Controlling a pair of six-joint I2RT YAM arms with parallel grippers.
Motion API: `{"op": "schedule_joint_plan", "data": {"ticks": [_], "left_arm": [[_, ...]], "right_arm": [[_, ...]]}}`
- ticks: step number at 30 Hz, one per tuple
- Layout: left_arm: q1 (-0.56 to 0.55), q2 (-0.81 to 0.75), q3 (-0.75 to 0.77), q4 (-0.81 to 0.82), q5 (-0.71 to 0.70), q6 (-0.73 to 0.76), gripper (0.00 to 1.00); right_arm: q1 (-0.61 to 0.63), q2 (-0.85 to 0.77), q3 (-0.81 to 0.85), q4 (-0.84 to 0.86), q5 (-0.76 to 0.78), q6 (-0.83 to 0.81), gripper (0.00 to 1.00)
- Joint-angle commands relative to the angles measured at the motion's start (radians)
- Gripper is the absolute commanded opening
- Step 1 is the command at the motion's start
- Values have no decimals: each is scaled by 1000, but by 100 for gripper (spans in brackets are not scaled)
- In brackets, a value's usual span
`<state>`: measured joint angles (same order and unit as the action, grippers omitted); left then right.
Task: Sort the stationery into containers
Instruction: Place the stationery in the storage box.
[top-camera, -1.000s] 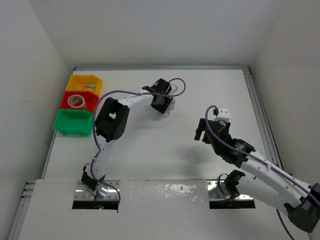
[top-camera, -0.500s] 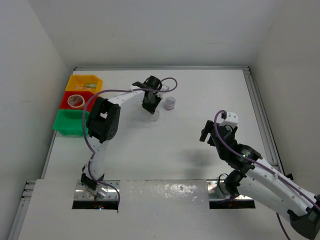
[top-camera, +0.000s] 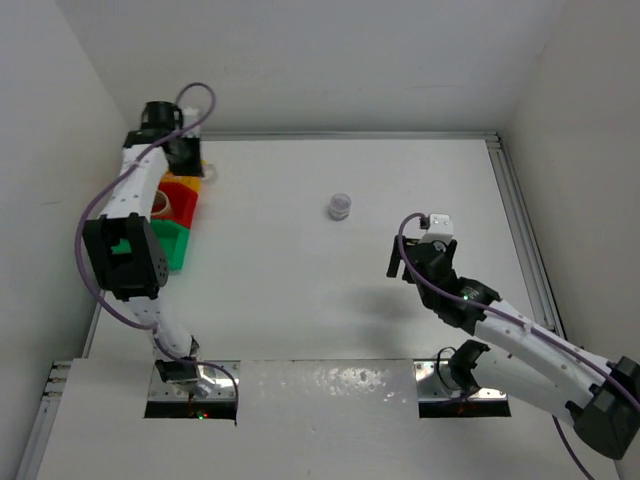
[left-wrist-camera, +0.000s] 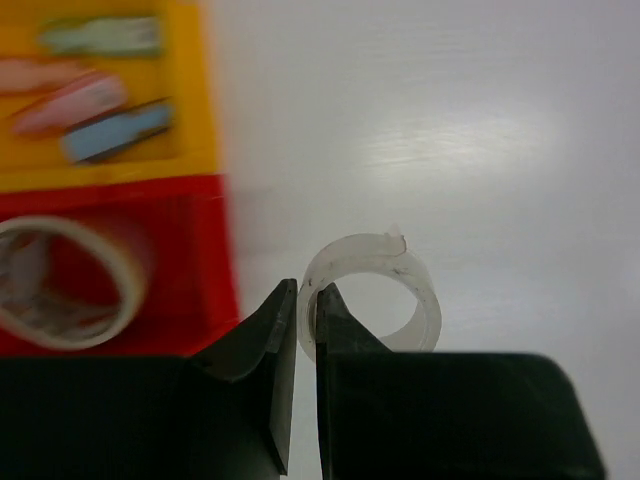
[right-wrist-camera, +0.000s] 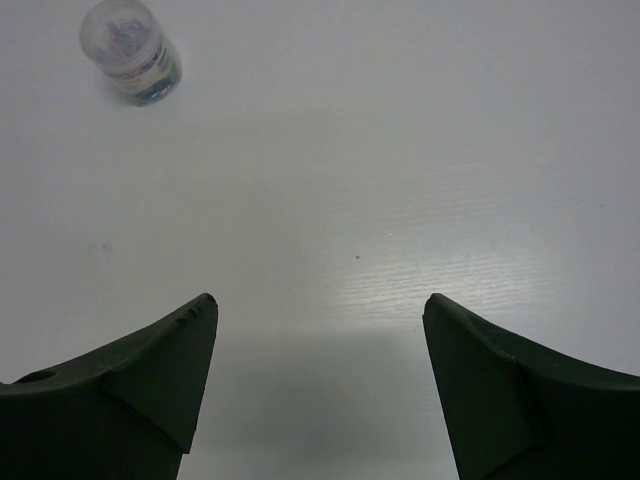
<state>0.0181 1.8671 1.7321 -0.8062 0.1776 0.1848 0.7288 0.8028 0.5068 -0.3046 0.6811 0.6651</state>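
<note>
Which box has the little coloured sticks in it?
The yellow bin: green, pink and blue sticks lie inside it. The red bin beside it holds a tape roll instead.

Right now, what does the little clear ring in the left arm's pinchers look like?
The ring is a small, milky see-through loop, plastic-looking, with a tiny tab at its top. Its hole faces the wrist camera. The jaws of the left gripper pinch its left wall, holding it over the white table beside the red bin.

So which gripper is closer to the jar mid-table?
Right. The right gripper, open, hovers just near-right of the jar. The left gripper is far off to its left by the bins, pinching a ring.
</note>
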Motion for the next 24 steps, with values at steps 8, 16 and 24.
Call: {"op": "schedule_joint_plan", "data": {"ticks": [8,16,24], "left_arm": [[387,76,78,47,-12,-44,0],[444,167,64,107,-64,-51,0],[445,228,80,110,-90,-45,14]], "right_arm": [[-11,208,128,202,-124,-130,83],[-25,260,150,220,-155,-144,84],[-42,273,157,217,-175,-145,84]]}}
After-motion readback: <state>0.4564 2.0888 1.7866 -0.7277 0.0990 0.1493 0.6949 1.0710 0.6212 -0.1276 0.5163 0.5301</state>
